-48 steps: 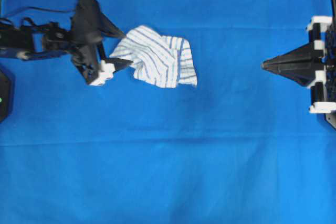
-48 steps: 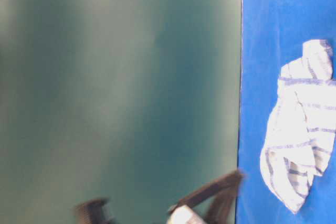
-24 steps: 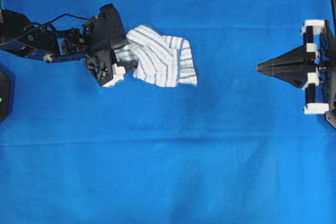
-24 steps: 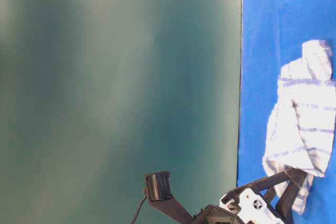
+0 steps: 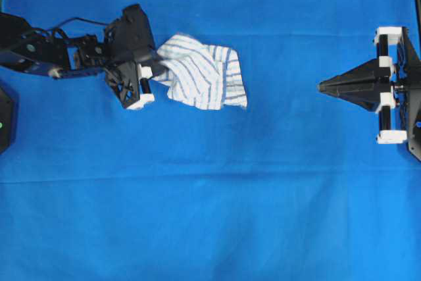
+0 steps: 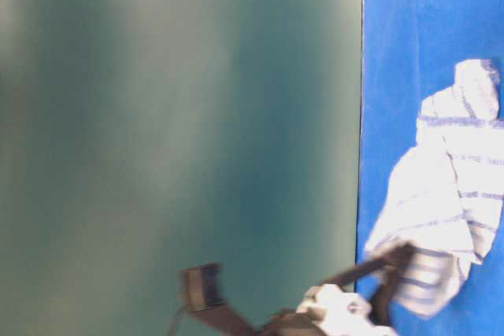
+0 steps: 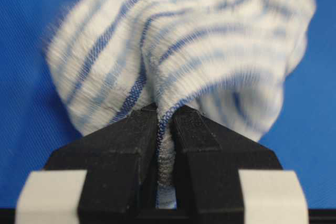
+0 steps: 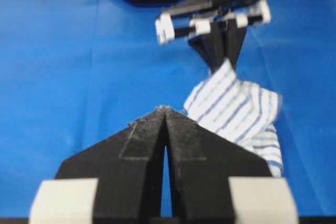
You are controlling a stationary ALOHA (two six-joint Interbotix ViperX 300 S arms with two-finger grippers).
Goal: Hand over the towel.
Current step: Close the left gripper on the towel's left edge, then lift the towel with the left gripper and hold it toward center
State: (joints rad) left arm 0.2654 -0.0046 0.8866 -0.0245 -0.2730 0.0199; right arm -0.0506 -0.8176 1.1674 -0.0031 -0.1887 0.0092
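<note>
Left wrist view: the left gripper had its jaws clamped on a pinched edge of the towel, a hold suited to lifting it for transfer. The rest of it lay bunched on the blue cloth covering the counter. Well apart, the right gripper waited, jaws together.
</note>
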